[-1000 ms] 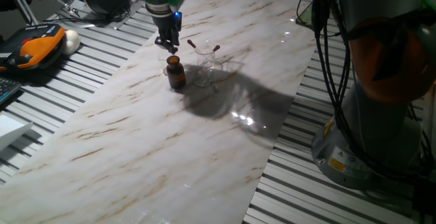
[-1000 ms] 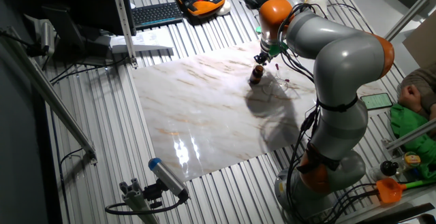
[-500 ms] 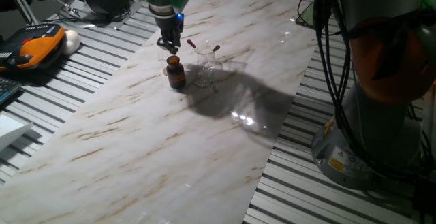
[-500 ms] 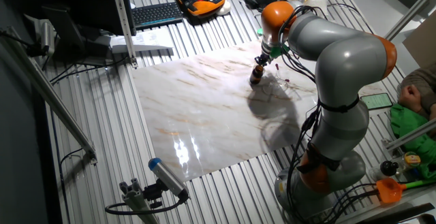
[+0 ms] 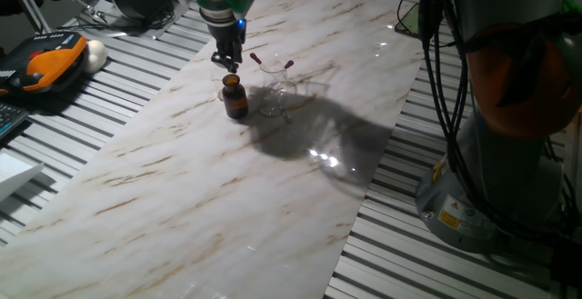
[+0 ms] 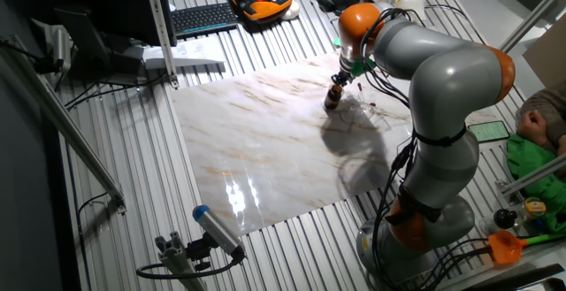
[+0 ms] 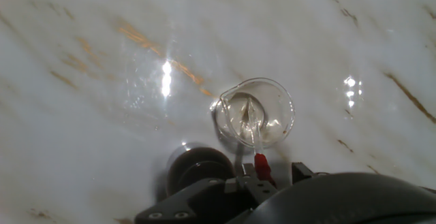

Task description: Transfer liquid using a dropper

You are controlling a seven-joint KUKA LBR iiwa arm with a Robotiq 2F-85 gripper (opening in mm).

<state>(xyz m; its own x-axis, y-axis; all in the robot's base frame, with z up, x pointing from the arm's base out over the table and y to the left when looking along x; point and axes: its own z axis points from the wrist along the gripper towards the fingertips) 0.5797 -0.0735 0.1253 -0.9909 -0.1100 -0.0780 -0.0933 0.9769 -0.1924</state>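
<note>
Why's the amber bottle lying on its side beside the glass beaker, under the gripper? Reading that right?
No: the amber bottle stands upright, not on its side, beside the glass beaker, under the gripper. Both fixed views show it.

Marble-patterned tabletop point(image 5: 227, 181) with amber bottle point(image 5: 235, 96) beside seemingly glass beaker point(image 5: 274, 94).

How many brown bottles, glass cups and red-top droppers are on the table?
brown bottle: 1
clear beakers: 2
red-bulbed droppers standing in one beaker: 2 that show
Total: 5
</note>
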